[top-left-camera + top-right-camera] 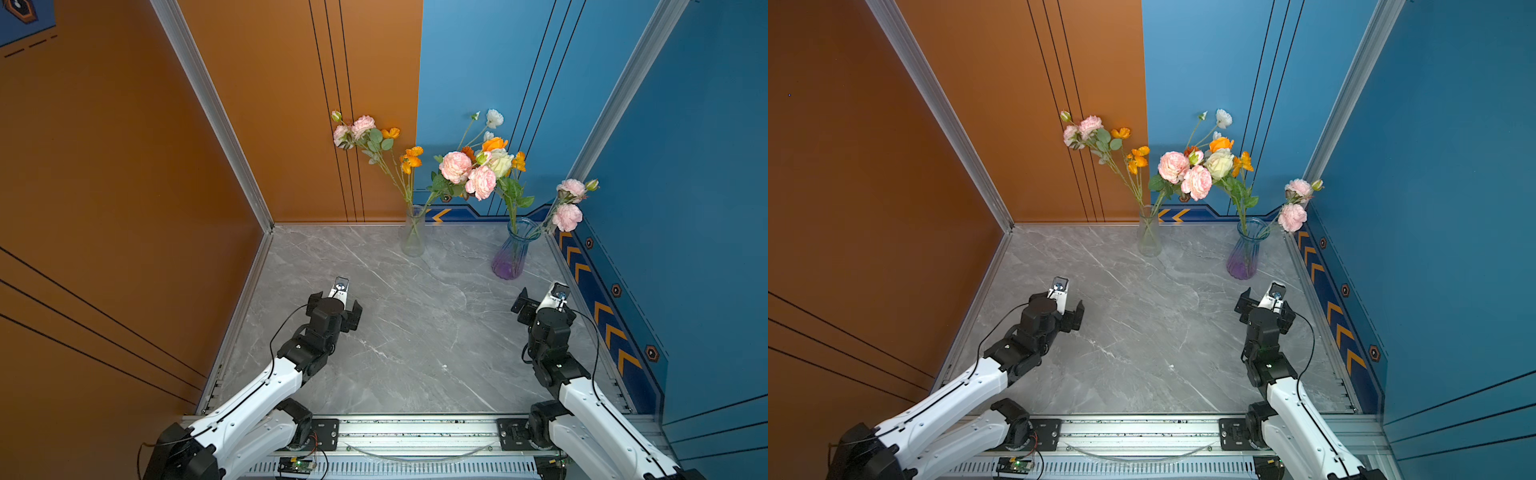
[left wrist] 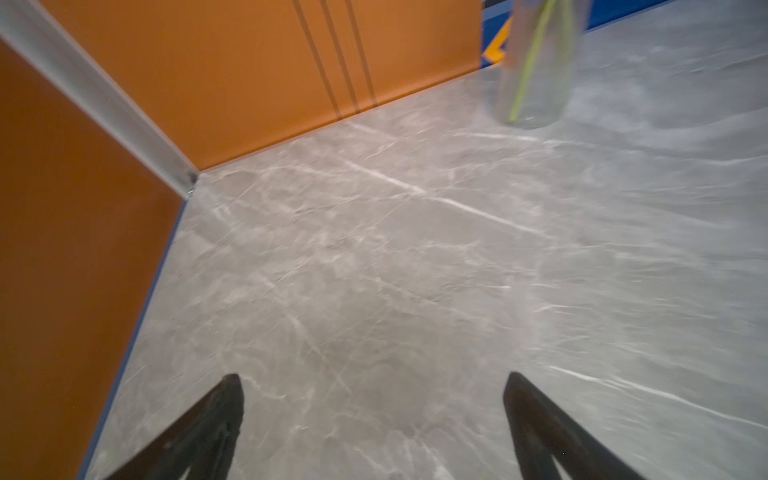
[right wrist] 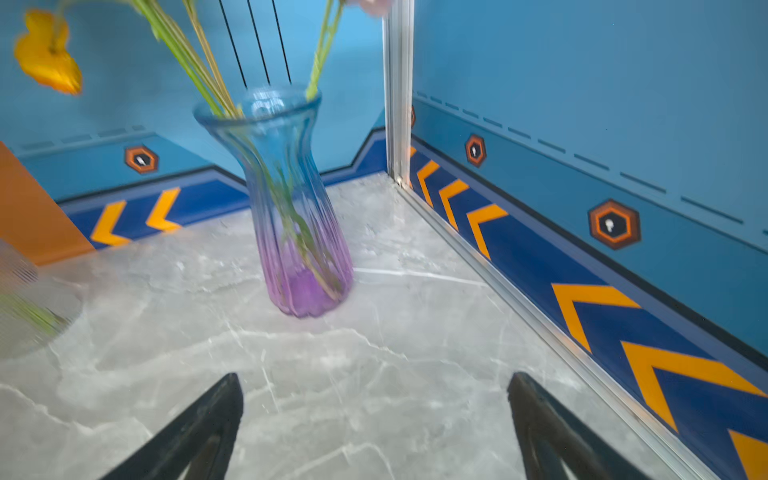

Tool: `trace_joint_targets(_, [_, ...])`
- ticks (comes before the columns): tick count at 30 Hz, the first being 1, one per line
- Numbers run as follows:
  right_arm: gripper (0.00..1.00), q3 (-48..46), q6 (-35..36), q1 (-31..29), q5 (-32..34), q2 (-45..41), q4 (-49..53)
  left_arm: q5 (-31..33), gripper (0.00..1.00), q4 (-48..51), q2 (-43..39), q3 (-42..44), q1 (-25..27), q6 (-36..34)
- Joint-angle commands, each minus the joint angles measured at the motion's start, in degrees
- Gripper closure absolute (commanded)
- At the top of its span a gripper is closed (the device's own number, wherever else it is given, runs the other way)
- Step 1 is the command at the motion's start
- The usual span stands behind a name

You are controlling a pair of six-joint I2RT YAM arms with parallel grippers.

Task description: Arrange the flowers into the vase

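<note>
Two vases stand at the back of the grey marble table. The clear glass vase point(image 1: 412, 235) point(image 1: 1149, 237) point(image 2: 538, 70) holds flowers point(image 1: 456, 166) point(image 1: 1173, 166) with pink and orange blooms. The blue-to-purple ribbed vase point(image 1: 512, 253) point(image 1: 1245, 253) point(image 3: 291, 199) holds more flowers point(image 1: 500, 162) point(image 1: 1220, 163): cream, orange, white and pink. My left gripper point(image 1: 336, 305) point(image 1: 1059, 306) point(image 2: 374, 384) hovers open and empty, short of the clear vase. My right gripper point(image 1: 544, 304) point(image 1: 1265, 308) point(image 3: 374, 384) is open and empty, just in front of the blue vase.
Orange walls point(image 1: 124, 187) close the left and back left; blue walls point(image 1: 685, 187) close the back right and right, near the blue vase. An aluminium rail point(image 1: 415, 432) carrying both arm bases runs along the front edge. The marble table point(image 1: 415, 340) lies between the arms.
</note>
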State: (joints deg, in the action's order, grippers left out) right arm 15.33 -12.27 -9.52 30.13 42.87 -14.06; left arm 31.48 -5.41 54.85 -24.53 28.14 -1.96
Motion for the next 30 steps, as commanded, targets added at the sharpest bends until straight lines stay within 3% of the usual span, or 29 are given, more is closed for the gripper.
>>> trace_joint_targets(1, [0.0, -2.7, 1.6, 1.3, -1.7, 0.9, 3.5, 13.1, 0.02, -17.2, 2.9, 5.2, -2.3, -1.8])
trace_joint_targets(6, [0.0, -0.4, 7.3, 2.3, -4.2, 10.1, -1.6, 1.1, 0.02, -41.6, 13.5, 12.8, -10.6, -5.6])
trace_joint_targets(8, [0.0, 0.0, 8.7, 3.1, -6.8, 13.7, -6.4, -4.5, 0.02, -43.2, 16.1, 11.8, -13.5, -6.7])
trace_joint_targets(13, [0.0, -5.0, 8.4, 5.5, -17.8, 21.5, -31.1, -20.3, 0.02, -51.6, 24.6, 10.5, -23.4, -0.6])
trace_joint_targets(16, [0.0, -5.3, 7.2, 7.6, -21.2, 27.8, -40.4, -23.6, 0.02, -72.3, 38.5, 12.6, -26.3, 1.0])
trace_joint_targets(17, [0.0, -4.8, 7.4, 8.0, -22.4, 29.6, -42.3, -24.0, 0.02, -73.2, 38.6, 13.4, -26.6, 1.3])
trace_joint_targets(19, [0.0, -3.4, 8.6, 8.3, -24.1, 34.4, -44.6, -20.1, 0.02, -62.6, 33.1, 12.3, -26.5, 2.8])
trace_joint_targets(23, [0.0, -2.0, 9.0, 8.5, -26.4, 47.9, -57.2, -13.0, 0.02, -60.2, 35.7, 8.4, -24.5, 2.3])
trace_joint_targets(26, [0.0, 1.5, 9.0, 8.7, -26.1, 43.6, -42.7, -13.3, 0.02, -56.2, 35.5, 6.5, -23.5, 0.9])
trace_joint_targets(30, [0.0, 6.2, 9.8, 8.9, -29.1, 45.0, -36.7, -12.8, 0.02, -55.9, 35.6, 6.2, -21.6, -1.4])
